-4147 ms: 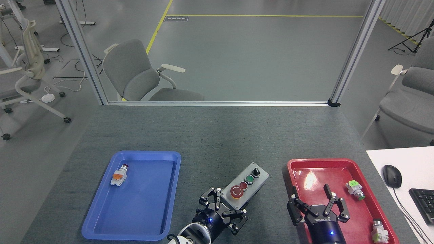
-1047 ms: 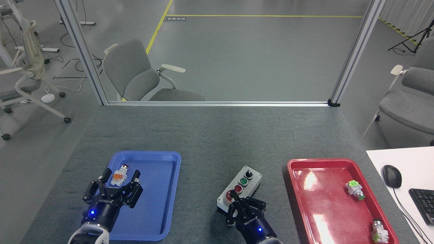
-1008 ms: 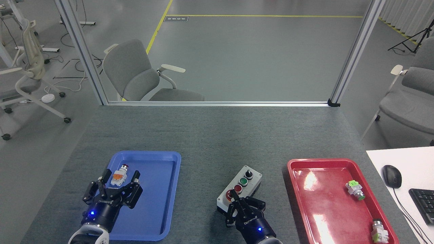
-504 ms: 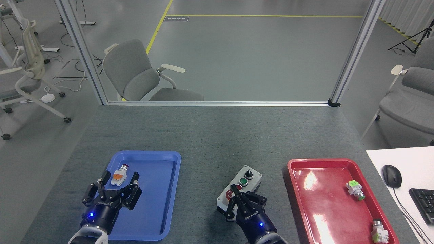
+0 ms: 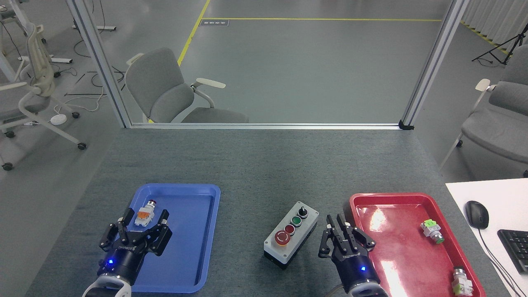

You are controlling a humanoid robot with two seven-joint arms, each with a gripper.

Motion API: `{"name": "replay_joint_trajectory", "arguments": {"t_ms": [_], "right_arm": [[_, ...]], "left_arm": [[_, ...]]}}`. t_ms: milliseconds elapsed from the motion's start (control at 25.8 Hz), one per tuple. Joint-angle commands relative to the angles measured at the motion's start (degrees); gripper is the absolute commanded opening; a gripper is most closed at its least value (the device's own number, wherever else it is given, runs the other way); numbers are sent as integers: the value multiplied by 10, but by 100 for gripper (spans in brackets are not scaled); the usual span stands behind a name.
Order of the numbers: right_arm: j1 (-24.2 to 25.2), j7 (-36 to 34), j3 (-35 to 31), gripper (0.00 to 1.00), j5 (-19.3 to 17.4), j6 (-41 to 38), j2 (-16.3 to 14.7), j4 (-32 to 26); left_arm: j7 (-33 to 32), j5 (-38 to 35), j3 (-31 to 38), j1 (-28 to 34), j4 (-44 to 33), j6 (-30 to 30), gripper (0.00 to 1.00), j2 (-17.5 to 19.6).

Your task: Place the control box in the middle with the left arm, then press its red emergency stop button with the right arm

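The control box point(image 5: 291, 240) stands free on the dark grey bench point(image 5: 255, 165) at lower centre of the frame, between the blue tray point(image 5: 206, 264) and the red tray point(image 5: 359, 202), touching neither. Open felt stretches from it to the bench's far edge at mid-frame. Its red emergency stop button point(image 5: 282, 237) sits at the near end of the row, uncovered.

The right end effector point(image 5: 339, 225) is just beside the box on the right, at the red tray's left rim, fingers drawn together on nothing. The left end effector point(image 5: 142, 220) is over the blue tray's left side, fingers apart — an orange-and-white push-button part point(image 5: 144, 213) lies between the tips, though contact cannot be judged.

Both arms are cut off by the bottom edge. The red tray holds two small green-and-white parts — one point(image 5: 431, 231) at its right side, another point(image 5: 461, 282) near its lower right corner.
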Motion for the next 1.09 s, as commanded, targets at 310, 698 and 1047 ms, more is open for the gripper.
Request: {"name": "replay_joint_trajectory", "arguments": {"t_ms": [310,698,1047], "right_arm": [[32,-40,-58,98,-86,41,-33,-1],[33,-68,-60,99,-75,26,-66,-17],[45,-69,-59,99,-33,29,-67,-21]], "left_arm": [[-1,1,1,0,0,5,99,-2],[-1,1,1,0,0,7,99,-2],[-1,1,1,-1,0,7,99,-2]]}}
